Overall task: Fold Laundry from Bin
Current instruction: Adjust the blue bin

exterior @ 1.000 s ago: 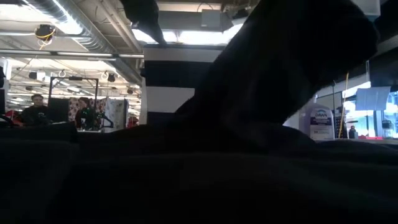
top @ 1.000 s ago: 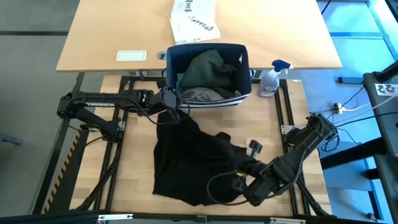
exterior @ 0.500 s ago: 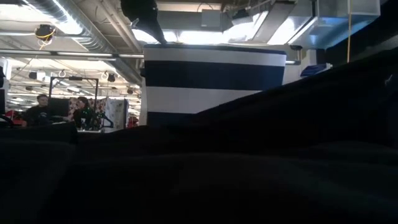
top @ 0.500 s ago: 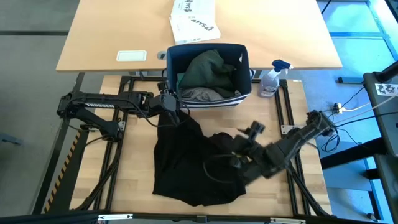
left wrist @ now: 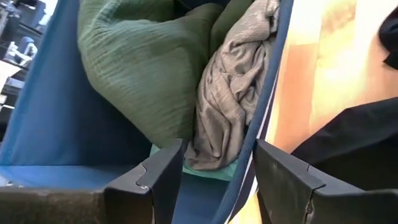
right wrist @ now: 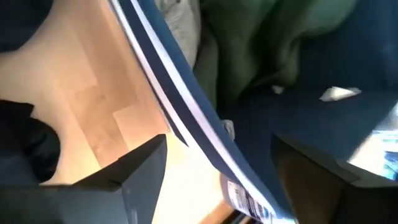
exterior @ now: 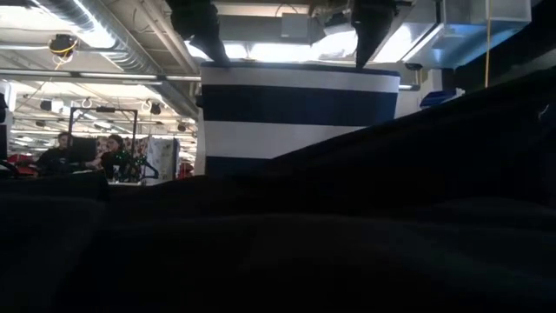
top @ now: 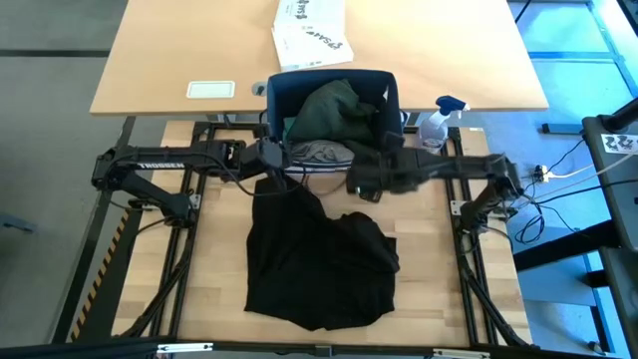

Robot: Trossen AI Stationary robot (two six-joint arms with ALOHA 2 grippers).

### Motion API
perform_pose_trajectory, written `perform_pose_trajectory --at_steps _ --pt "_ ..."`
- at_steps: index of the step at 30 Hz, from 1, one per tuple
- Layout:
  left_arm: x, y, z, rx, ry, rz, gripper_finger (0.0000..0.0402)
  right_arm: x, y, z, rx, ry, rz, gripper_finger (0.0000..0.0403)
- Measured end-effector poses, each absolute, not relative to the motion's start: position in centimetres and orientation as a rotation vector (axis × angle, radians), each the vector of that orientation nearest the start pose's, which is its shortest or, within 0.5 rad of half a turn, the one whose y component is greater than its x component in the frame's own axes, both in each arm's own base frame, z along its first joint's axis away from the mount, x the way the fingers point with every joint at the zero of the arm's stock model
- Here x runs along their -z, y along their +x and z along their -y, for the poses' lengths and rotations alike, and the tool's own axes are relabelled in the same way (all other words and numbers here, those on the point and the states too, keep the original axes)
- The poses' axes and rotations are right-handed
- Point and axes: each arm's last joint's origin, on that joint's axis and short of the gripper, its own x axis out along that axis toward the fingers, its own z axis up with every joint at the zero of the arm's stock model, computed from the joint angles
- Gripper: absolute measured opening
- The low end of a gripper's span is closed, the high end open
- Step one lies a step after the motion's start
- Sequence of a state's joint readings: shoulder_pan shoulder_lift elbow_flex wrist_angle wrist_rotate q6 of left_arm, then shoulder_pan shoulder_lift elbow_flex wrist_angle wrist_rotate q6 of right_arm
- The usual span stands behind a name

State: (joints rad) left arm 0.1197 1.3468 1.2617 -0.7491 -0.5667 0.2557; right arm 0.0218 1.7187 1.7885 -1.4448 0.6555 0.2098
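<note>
A view from above shows 2 dark robot arms meeting at a striped navy bin (top: 334, 120) at the far edge of a wooden table (top: 214, 249). The bin holds a dark green garment (top: 334, 110) on top of a light grey garment (top: 319, 152), with a sliver of teal cloth under them (seen best from the left wrist). A black garment (top: 319, 264) lies rumpled and unfolded on the table in front of the bin. The left gripper (top: 271, 157) hovers at the bin's near left rim, its fingers spread apart and empty, straddling the rim wall. The right gripper (top: 361, 178) hangs at the near right rim, jaws also parted and holding nothing. To do this step well, I judge each gripper should close on the bin's near rim, then both move together so the bin does not tip.
</note>
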Motion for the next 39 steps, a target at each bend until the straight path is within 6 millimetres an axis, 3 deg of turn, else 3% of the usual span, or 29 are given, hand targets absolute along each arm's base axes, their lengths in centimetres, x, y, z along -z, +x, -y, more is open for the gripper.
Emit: perform_pose_trajectory --at_steps 8,12,24,29,39 --pt "-32.8 26.3 -6.1 -0.503 0.39 -0.97 0.0189 -35.2 32.6 3.9 0.457 -0.228 -1.251 0.0254" --pt "-32.4 25.8 -6.4 -0.464 0.387 -1.035 0.018 -35.2 32.9 5.0 0.336 -0.172 -1.231 0.0222" --pt "-32.4 25.3 -8.0 -0.509 0.4 -1.073 0.0052 -35.2 32.1 8.8 0.323 -0.085 -1.248 0.0016" --pt "-32.4 25.2 -8.6 -0.496 0.378 -1.066 0.0007 -35.2 31.8 10.1 0.334 -0.091 -1.247 0.0023" --pt "-33.3 25.2 -10.5 -0.594 0.482 -1.04 0.0005 -35.6 31.4 13.6 0.442 -0.203 -1.207 0.0011"
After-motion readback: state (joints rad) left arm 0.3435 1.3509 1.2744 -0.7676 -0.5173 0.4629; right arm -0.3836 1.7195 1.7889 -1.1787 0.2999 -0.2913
